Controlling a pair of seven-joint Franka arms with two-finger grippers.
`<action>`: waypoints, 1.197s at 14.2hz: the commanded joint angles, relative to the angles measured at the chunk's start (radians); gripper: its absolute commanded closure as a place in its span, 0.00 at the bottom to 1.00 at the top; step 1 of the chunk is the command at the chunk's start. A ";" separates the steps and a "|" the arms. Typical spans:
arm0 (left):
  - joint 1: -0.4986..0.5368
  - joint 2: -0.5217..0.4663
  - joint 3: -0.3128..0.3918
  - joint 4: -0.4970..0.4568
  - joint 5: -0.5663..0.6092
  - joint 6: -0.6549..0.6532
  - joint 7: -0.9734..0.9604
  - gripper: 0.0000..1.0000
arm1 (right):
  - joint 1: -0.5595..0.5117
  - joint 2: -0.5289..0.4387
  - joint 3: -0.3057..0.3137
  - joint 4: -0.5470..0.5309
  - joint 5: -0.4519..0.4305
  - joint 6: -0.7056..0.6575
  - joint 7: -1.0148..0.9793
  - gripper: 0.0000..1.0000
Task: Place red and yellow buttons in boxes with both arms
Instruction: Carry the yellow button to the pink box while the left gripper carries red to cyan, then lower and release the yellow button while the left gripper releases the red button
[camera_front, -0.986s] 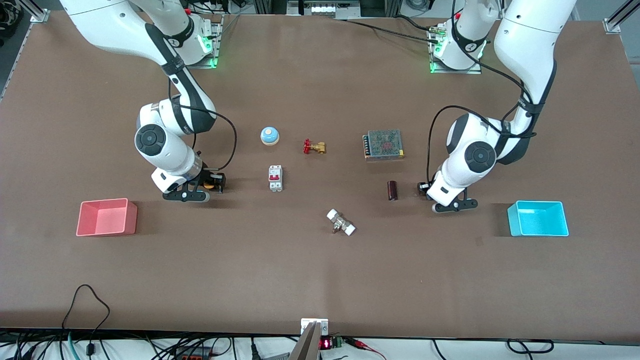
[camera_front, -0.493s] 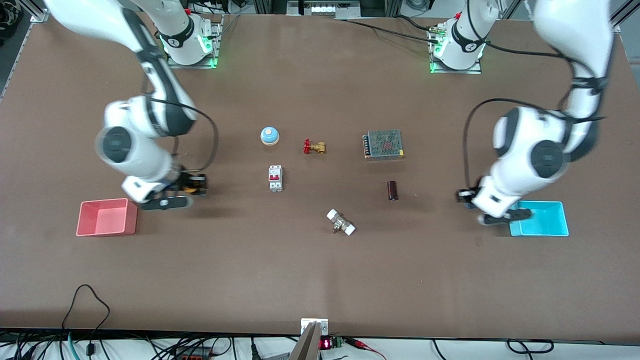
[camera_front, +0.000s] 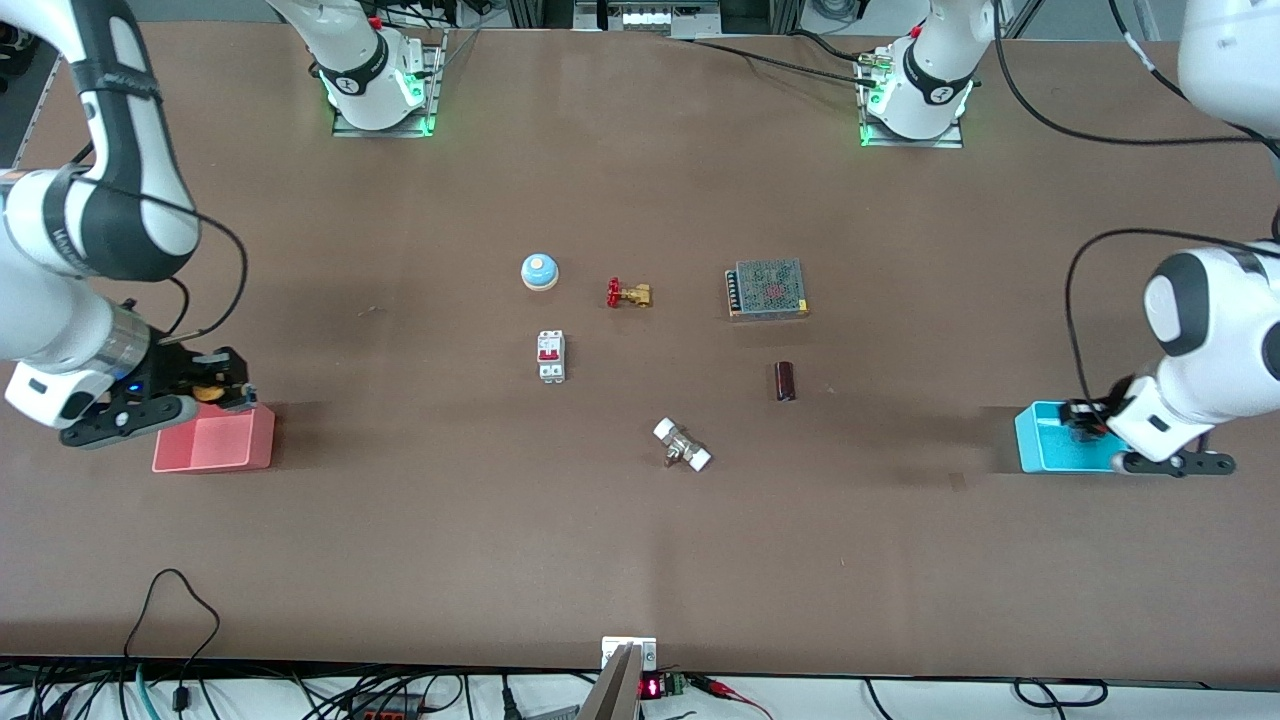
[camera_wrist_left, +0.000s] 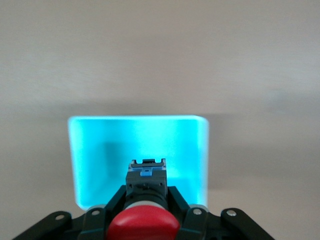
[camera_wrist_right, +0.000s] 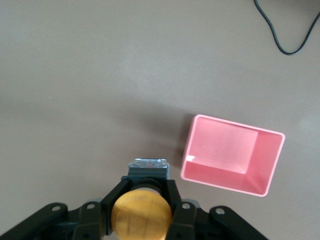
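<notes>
Two tools | left tool (camera_wrist_left: 145, 212) pinches red button (camera_wrist_left: 143, 227) over cyan box (camera_wrist_left: 90, 160) | right tool (camera_wrist_right: 142, 210) pinches yellow button (camera_wrist_right: 141, 216) beside pink box (camera_wrist_right: 232, 155)

red button (camera_wrist_left: 143, 226) cap cut off, left arm (camera_front: 1215, 330) cropped

bell (camera_front: 539, 271) | brass valve (camera_front: 629, 294) | mesh unit (camera_front: 768, 289) | breaker (camera_front: 551, 356) | dark cylinder (camera_front: 785, 381) | white-capped fitting (camera_front: 682, 445)

No legible text, labels or brands anywhere (red display digits (camera_front: 651, 688) unreadable)
</notes>
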 joint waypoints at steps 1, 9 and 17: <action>0.038 0.100 -0.012 0.046 0.020 0.096 0.046 0.82 | -0.009 0.091 -0.044 0.072 -0.003 0.046 -0.082 0.74; 0.049 0.130 -0.016 0.008 0.019 0.143 0.048 0.80 | -0.009 0.186 -0.133 0.063 0.066 0.154 -0.019 0.71; 0.053 0.124 -0.025 -0.013 0.005 0.141 0.060 0.49 | -0.013 0.250 -0.170 0.061 0.091 0.195 -0.007 0.69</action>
